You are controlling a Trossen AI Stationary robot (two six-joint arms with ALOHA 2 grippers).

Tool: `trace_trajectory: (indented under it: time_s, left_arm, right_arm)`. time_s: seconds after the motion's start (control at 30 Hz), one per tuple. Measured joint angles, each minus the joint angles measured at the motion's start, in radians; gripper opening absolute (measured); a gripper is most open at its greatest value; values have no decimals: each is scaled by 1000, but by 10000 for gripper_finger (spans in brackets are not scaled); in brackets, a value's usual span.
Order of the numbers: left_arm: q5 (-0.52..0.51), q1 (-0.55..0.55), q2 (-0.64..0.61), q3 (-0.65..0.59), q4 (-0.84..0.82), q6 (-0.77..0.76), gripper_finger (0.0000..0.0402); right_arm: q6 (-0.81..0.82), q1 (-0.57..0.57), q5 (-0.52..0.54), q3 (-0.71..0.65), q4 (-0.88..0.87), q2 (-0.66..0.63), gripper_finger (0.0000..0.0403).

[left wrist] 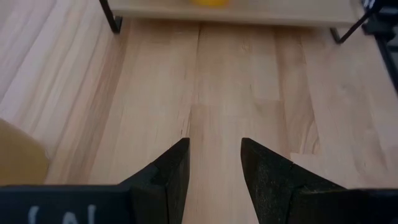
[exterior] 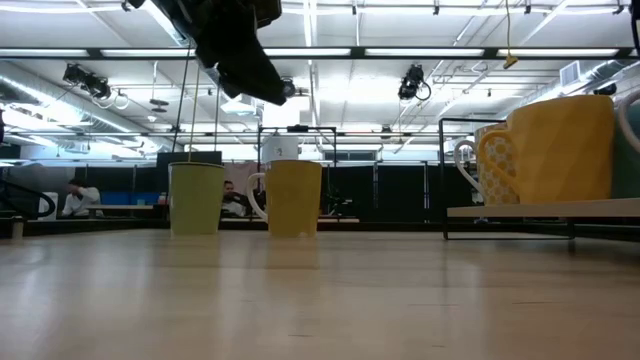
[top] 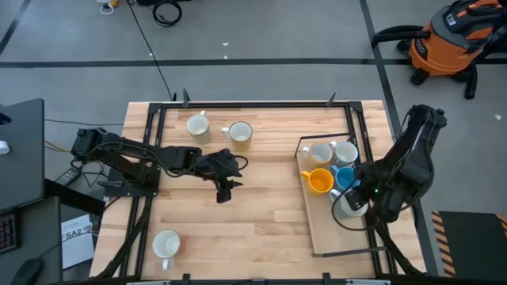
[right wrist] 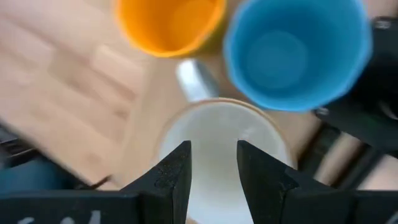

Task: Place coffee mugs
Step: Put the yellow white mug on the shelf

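Two cream mugs (top: 198, 125) (top: 240, 133) stand upright on their bases near the table's far edge, and a white mug (top: 166, 244) stands at the near left. On the wooden tray (top: 333, 233) at the right stand two white mugs (top: 321, 152) (top: 346, 150), a yellow-orange mug (top: 319, 180) and a blue mug (top: 344, 176). Another white mug (right wrist: 217, 149) sits just below my right gripper (right wrist: 213, 165), which is open with both fingers over the mug's mouth. My left gripper (left wrist: 214, 168) hangs open above bare wood at the table's middle.
A black frame (top: 158, 119) runs along the table's edges. The tray's dark rim (top: 348, 252) stands raised at the right. Bare wood (top: 261, 214) lies between the arms. An orange vacuum (top: 451, 39) stands on the floor beyond the table.
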Motion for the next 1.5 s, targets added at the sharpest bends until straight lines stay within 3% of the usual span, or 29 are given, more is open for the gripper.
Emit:
trace_trajectory:
  time_s: [0.13, 0.3, 0.53, 0.83, 1.1, 1.27, 1.5]
  left_arm:
    - [0, 3, 0, 0, 76, 0, 151]
    - [0, 53, 0, 2, 160, -8, 151]
    - [0, 202, 0, 98, 107, -65, 151]
    - [0, 456, 0, 243, -68, -72, 151]
    - [0, 625, 6, 249, -246, -145, 151]
    - [2, 658, 20, 248, -348, -176, 151]
    - [4, 627, 87, 248, -339, -201, 151]
  right_arm:
    - [-77, 0, 106, 0, 50, -57, 134]
    - [-194, -13, 326, 0, 75, -109, 134]
    - [-399, -78, 491, 0, 113, -146, 134]
    - [-729, -202, 499, 0, 244, -129, 134]
    - [-1020, -300, 497, 0, 361, -87, 134]
    - [-1165, -364, 493, 0, 408, -58, 134]
    - [-1350, -456, 433, 0, 481, -23, 134]
